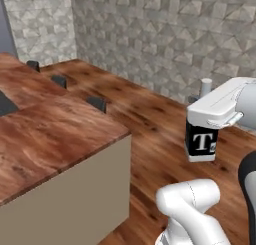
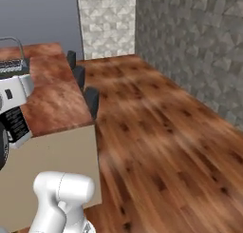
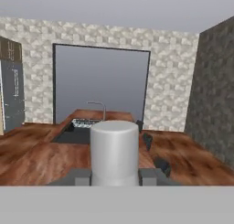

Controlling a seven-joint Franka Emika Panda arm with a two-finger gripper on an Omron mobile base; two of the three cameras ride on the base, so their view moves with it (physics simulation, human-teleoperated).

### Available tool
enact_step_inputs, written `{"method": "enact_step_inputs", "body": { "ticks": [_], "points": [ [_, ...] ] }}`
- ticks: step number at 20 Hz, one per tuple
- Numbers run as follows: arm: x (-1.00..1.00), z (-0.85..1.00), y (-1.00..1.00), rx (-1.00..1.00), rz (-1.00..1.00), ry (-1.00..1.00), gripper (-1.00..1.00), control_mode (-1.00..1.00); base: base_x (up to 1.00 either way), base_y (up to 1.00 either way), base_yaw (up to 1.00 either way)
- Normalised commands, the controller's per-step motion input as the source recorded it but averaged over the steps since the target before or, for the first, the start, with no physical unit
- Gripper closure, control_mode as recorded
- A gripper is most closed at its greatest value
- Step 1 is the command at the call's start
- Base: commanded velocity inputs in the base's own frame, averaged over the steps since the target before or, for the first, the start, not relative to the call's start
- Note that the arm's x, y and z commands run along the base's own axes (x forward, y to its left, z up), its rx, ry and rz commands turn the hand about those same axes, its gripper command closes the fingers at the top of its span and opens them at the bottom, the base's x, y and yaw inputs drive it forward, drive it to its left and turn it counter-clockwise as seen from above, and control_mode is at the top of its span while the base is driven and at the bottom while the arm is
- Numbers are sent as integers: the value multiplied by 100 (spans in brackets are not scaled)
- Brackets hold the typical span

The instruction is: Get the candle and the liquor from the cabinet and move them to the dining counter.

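Carrying the liquor (image 1: pixel 201 140) beside the dining counter (image 1: pixel 55 134).

My fingers (image 3: pixel 81 176) are clamped on the bottle's neck, its white cap (image 3: pixel 114 151) rising between them and its black body hanging above the wood floor (image 1: pixel 155 116). Left of them spreads the reddish counter; ahead on it sit a black sink (image 3: pixel 75 134) and a faucet (image 3: pixel 98 109), seemingly, before a grey window (image 3: pixel 100 83). Dark stools (image 2: pixel 91 101) line its edge; right of them stands the grey stone wall (image 2: pixel 199 42).

Both base views look down past the arm, sharing the dining counter (image 1: pixel 55 134) corner; the hand view looks level along it, close behind the bottle cap (image 3: pixel 114 150).
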Motion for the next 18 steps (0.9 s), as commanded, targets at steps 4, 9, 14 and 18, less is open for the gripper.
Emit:
{"method": "enact_step_inputs", "body": {
  "ticks": [4, 9, 14, 18],
  "points": [
    [0, 0, 0, 0, 0, 0, 100, 100, 61, -44, 43],
    [0, 0, 0, 0, 0, 0, 100, 100, 62, -41, 44],
    [0, 0, 0, 0, 0, 0, 100, 100, 69, -37, 45],
    [0, 0, 0, 0, 0, 0, 100, 100, 71, -36, 45]
  ]
}}
